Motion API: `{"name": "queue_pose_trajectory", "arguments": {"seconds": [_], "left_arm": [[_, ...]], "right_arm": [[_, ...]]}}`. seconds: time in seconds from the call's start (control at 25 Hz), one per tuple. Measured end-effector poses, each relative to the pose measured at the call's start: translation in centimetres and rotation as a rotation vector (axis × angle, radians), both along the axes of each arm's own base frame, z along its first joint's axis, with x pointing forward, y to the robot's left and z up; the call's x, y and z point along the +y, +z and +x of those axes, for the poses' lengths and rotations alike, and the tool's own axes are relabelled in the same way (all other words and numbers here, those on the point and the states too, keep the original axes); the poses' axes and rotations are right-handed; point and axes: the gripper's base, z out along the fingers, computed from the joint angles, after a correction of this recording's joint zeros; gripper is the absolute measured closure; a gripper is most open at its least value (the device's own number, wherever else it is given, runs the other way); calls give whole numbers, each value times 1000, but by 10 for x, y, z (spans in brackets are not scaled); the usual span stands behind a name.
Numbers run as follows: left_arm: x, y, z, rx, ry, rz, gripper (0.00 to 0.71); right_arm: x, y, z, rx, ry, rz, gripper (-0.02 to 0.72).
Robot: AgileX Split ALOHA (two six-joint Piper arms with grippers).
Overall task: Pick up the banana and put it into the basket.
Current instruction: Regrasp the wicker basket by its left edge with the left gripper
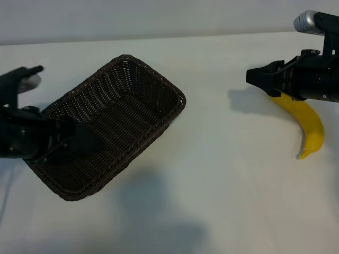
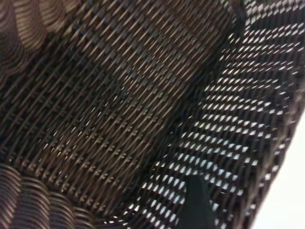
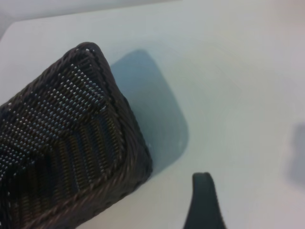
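Note:
The dark-brown woven basket rests on the table, with a wide shadow beside it. My left gripper is open over the basket's left end; the left wrist view is filled with weave, with one dark finger inside the wall. The yellow banana lies on the table at the far right, its upper end hidden under the right arm. My right gripper hovers open just left of it, pointing toward the basket, with nothing between its fingers. One of those fingers shows in the right wrist view, with the basket's corner beyond.
The white table stretches between the basket and the banana. A grey wall runs along the back. A silver cylinder sits on the right arm.

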Motion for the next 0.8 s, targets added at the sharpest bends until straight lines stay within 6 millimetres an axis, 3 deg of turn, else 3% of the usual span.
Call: {"name": "queue_pose_trajectory", "arguments": {"seconds": [0.52, 0.8], "left_arm": [[30, 5, -39, 78, 230, 215, 132], [34, 3, -46, 88, 292, 217, 132]], "right_arm": [[0, 0, 0, 0, 0, 0, 187], [0, 0, 0, 0, 0, 0, 187]]}}
